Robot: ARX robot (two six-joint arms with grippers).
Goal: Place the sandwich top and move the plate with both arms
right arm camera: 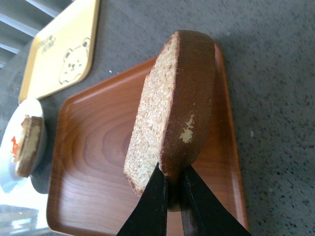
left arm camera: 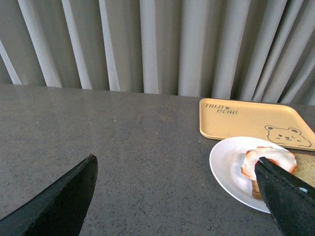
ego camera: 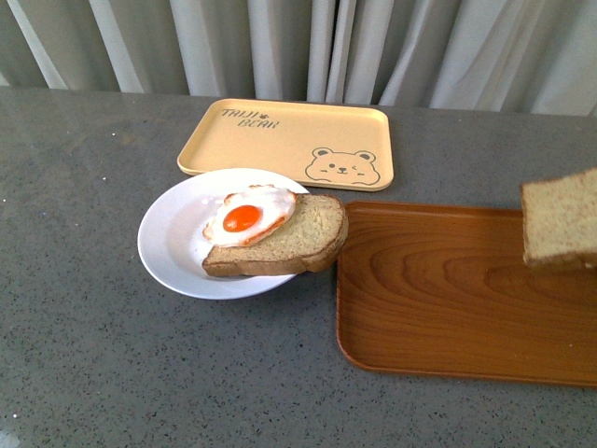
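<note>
Right gripper is seen pinched on the crust of the sandwich top, raised over the right end of the wooden tray. The slice is best carried left, levelled and lowered squarely onto the egg-topped bread on the plate. Left gripper is held spread and empty.

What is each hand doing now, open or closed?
Left hand: open, holding nothing.
Right hand: closed on the sandwich top.

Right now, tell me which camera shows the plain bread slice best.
Right wrist view: nearly all of the sandwich top shows, crumb face and crust, pinched in the right claw. The front view catches only part, cut by the frame edge. The left wrist view misses it.
</note>
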